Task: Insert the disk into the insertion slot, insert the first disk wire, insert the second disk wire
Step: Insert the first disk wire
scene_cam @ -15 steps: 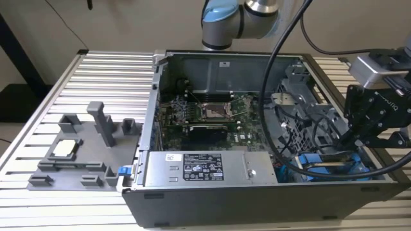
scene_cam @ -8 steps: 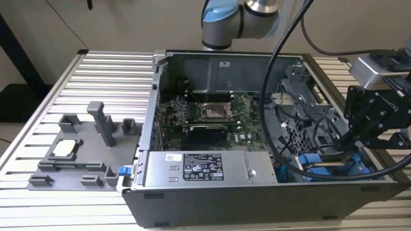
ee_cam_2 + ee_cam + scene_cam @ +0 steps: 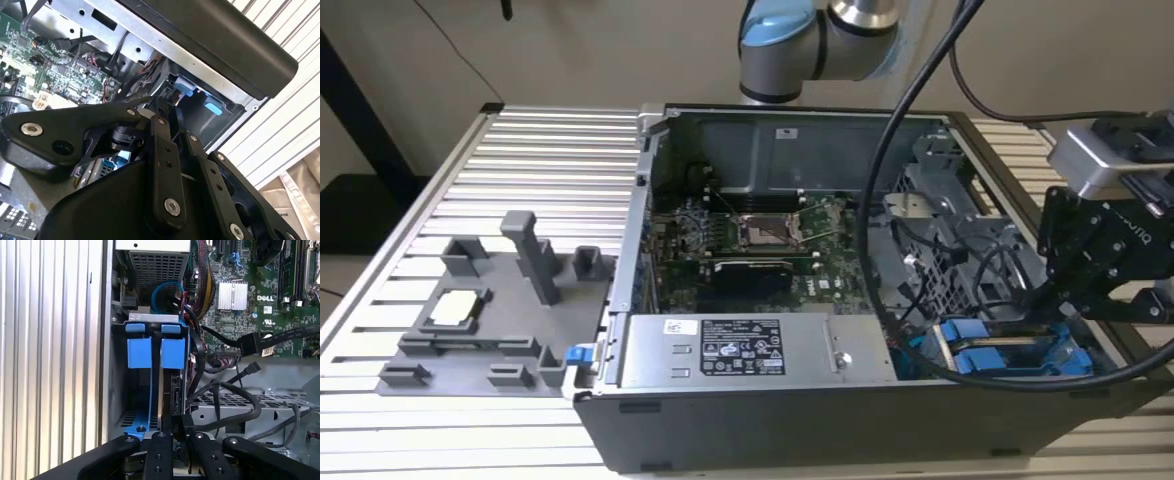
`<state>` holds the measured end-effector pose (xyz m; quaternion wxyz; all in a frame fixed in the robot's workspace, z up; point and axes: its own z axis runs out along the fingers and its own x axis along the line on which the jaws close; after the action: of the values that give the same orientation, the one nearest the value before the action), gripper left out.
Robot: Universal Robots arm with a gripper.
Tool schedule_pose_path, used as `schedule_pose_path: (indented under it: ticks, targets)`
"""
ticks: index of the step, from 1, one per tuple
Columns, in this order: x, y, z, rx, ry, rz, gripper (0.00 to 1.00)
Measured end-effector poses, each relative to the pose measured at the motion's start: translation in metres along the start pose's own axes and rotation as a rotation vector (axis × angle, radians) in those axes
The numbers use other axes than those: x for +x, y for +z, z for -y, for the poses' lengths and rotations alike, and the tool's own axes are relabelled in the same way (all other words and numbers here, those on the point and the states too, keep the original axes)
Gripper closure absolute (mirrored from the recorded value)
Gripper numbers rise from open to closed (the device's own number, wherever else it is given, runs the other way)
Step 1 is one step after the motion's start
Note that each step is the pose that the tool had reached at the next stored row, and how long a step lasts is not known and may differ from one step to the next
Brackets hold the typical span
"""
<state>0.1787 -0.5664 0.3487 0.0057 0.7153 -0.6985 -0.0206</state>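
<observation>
One disk (image 3: 173, 353) seated in insertion slot (image 3: 120, 390) | jaws clamped on black wire connector (image 3: 178, 422)

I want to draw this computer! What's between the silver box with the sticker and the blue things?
Black cables hang in the gap between the silver box and the blue carriers, seen in the exterior view.

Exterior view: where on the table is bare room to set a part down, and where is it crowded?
Bare table slats lie beyond the grey fixture, up to the far edge, and in front of it along the near edge. Crowded: the case corner at the blue carriers, with cables and the gripper over it.
</observation>
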Motion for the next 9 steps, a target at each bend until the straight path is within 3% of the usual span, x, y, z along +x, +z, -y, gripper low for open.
schedule_pose_path:
  ticks: [2, 9]
  targets:
    - [0.0000, 0.0003, -0.0003, 0.0002, 0.002, 0.0126, 0.81]
    - [0.0004, 0.0026, -0.0003, 0.0004, 0.004, 0.0137, 0.81]
